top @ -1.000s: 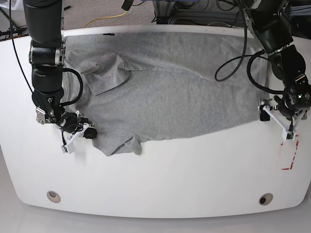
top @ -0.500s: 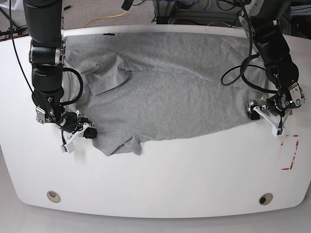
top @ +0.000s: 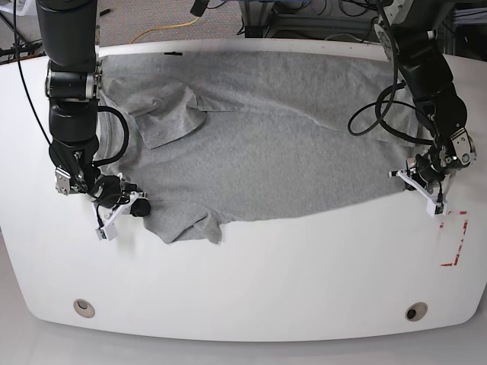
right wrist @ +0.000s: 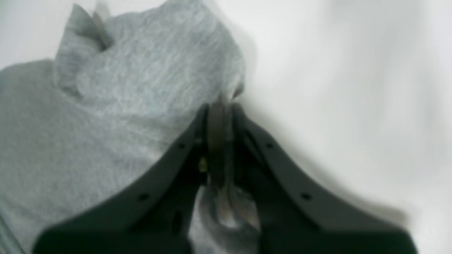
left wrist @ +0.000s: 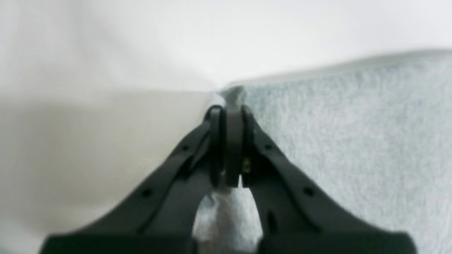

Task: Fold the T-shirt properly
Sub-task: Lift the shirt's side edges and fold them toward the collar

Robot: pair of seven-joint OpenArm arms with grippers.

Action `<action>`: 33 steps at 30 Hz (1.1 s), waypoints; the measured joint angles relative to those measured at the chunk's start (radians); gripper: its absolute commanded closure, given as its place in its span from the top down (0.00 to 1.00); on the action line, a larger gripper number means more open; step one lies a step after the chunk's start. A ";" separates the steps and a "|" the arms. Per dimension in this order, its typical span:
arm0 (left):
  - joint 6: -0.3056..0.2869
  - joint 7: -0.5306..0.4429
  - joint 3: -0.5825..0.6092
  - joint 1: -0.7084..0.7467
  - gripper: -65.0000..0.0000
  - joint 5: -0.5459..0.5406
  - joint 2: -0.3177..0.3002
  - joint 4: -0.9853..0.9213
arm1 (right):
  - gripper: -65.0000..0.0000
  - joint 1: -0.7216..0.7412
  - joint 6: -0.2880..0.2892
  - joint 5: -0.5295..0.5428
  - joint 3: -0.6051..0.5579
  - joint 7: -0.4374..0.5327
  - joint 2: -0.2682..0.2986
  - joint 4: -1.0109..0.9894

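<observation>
The T-shirt (top: 266, 144) lies spread across the far half of the white table (top: 266, 281), plain grey side up, with one sleeve folded over near the far left. My left gripper (top: 415, 181) sits at the shirt's near right corner. In the left wrist view this left gripper (left wrist: 229, 113) is shut, with T-shirt (left wrist: 353, 141) fabric pinched between its jaws. My right gripper (top: 125, 209) is at the shirt's near left edge, beside the lower sleeve. In the right wrist view, the right gripper (right wrist: 219, 107) is shut on a bunched bit of T-shirt (right wrist: 106, 123).
Red tape marks (top: 454, 243) sit on the table at the near right. Two round holes (top: 84, 307) (top: 415, 312) lie near the front edge. Cables, one of them yellow (top: 163, 29), run along the floor behind the table.
My left gripper has moved down onto the shirt's near right corner and gone from open to shut on the fabric. The right arm has stayed put.
</observation>
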 measured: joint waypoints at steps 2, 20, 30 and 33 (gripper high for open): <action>0.000 -0.005 -0.003 0.001 0.00 0.000 0.000 0.000 | 0.00 -0.020 -0.004 0.000 0.002 -0.027 0.000 0.060; -0.001 -0.010 0.000 0.110 0.00 -0.007 0.003 0.290 | 0.00 -0.211 -0.004 0.003 0.178 -0.320 0.031 0.587; -0.077 -0.010 -0.006 0.155 0.00 -0.003 0.000 0.313 | 0.00 -0.364 -0.003 0.016 0.299 -0.541 0.021 0.925; -0.137 -0.010 -0.022 0.153 0.00 -0.004 0.004 0.313 | 0.00 -0.424 -0.003 0.013 0.321 -0.581 0.015 1.027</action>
